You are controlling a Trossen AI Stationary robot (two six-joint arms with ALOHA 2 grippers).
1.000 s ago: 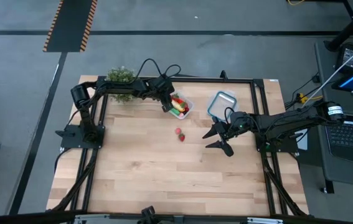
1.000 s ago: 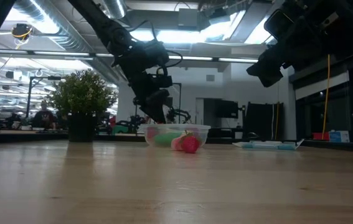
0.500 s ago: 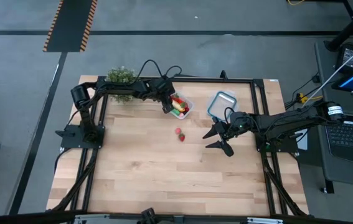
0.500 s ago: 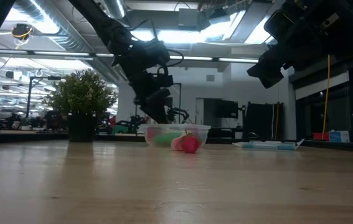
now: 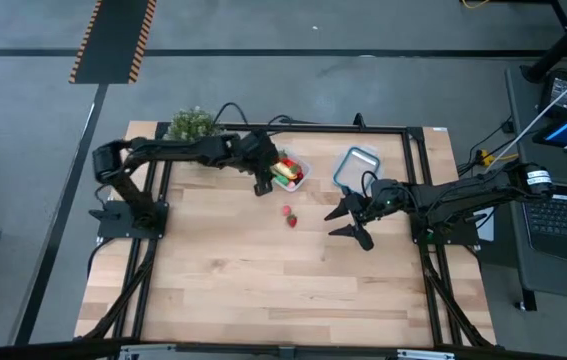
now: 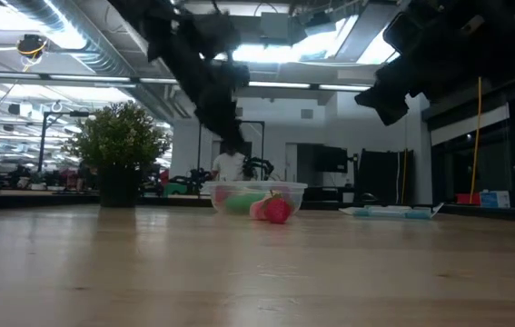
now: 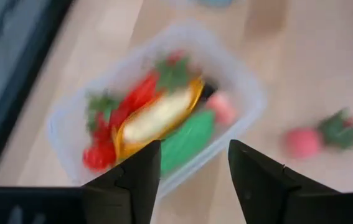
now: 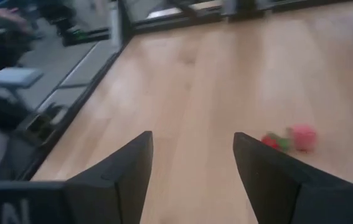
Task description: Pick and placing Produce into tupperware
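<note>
Left gripper (image 5: 260, 187) now opened, empty and pulled back to the tupperware's (image 5: 290, 171) lower-left edge, upper centre of the high view: produce dropped in. Two strawberries (image 5: 289, 216) left on the wood mid-frame. Right gripper (image 5: 344, 222) open, waiting centre-right. Blue-rimmed lid (image 5: 353, 166) upper right; nothing blocking.

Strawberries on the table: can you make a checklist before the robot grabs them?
1. Two strawberries loose on the table, outside the tupperware: ok.
2. Left gripper open and empty: ok.
3. Left gripper above the tupperware's near edge, not over the strawberries: not ok.
4. Right gripper open, waiting apart from the strawberries: ok.
5. Room left in the tupperware beside the banana: cannot tell.
</note>
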